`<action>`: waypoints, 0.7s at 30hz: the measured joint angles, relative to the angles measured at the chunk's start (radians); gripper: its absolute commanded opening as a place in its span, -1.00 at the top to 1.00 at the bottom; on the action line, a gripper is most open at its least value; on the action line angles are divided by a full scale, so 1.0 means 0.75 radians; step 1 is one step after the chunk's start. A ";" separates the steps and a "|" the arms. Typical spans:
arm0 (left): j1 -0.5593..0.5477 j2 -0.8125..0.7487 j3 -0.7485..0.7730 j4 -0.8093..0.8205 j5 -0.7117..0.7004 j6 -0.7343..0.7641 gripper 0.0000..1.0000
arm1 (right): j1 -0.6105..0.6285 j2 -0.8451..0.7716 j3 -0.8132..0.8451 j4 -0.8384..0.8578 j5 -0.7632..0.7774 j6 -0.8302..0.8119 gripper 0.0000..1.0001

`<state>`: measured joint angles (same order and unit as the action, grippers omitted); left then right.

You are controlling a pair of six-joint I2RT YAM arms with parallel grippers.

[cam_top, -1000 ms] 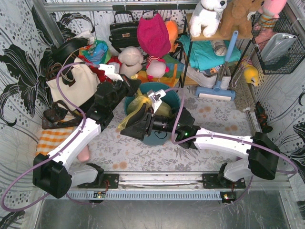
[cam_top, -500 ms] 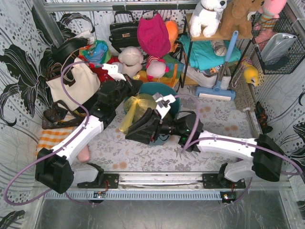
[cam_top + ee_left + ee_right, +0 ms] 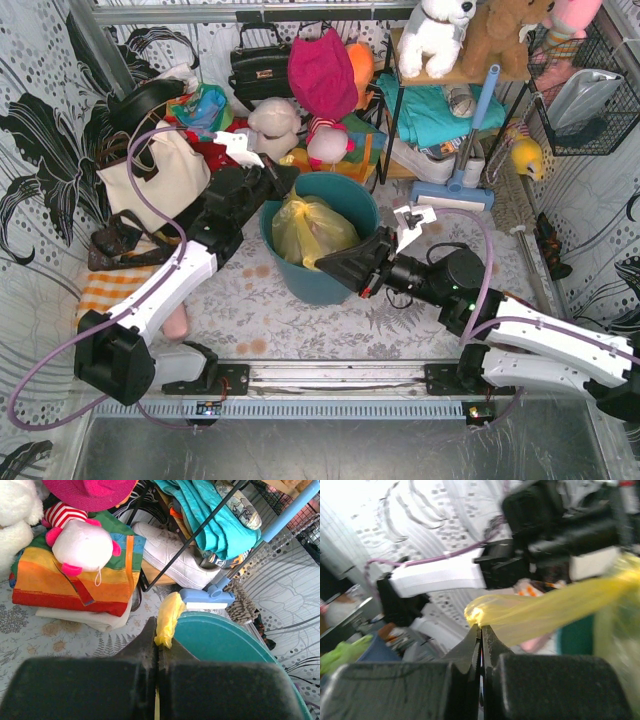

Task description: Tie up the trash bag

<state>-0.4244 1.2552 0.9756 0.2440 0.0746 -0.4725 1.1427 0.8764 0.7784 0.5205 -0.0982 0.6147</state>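
Observation:
The trash bag (image 3: 310,230) is thin yellow plastic and sits inside the round teal bin (image 3: 350,195). My left gripper (image 3: 280,192) is at the bin's left rim and is shut on a twisted yellow corner of the trash bag (image 3: 168,617), which sticks up past the fingertips. My right gripper (image 3: 326,263) reaches in from the right at the bin's near side. It is shut on another end of the trash bag (image 3: 540,612), and that plastic stretches off to the right in the right wrist view. The teal bin (image 3: 225,642) rim lies just right of my left gripper (image 3: 159,642).
A cream tote bag (image 3: 150,175) and an orange checked cloth (image 3: 110,290) lie to the left. Plush toys, a black handbag (image 3: 260,65) and a metal rack crowd the back. A blue mop head (image 3: 455,190) and a white sneaker (image 3: 175,555) sit behind the bin.
My right arm has pulled back to the right, off the bin, and its gripper has closed on an end of the bag. The left arm has barely moved.

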 measured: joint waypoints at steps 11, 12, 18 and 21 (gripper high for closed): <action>0.000 -0.156 0.000 -0.032 -0.021 0.009 0.99 | 0.001 -0.105 0.139 -0.821 0.570 -0.026 1.00; 0.000 -0.170 0.000 -0.033 -0.024 0.009 0.99 | 0.001 -0.103 0.159 -0.869 0.608 -0.032 1.00; 0.000 -0.237 0.000 -0.049 -0.035 0.009 0.98 | 0.001 -0.064 0.260 -1.010 0.739 -0.060 0.77; 0.000 -0.248 0.000 -0.049 -0.030 0.007 0.98 | 0.001 -0.055 0.261 -0.998 0.688 -0.092 0.45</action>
<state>-0.4244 1.0695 0.9756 0.2070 0.0521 -0.4671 1.1435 0.8349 0.9745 -0.2283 0.4175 0.5457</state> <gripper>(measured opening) 0.012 0.145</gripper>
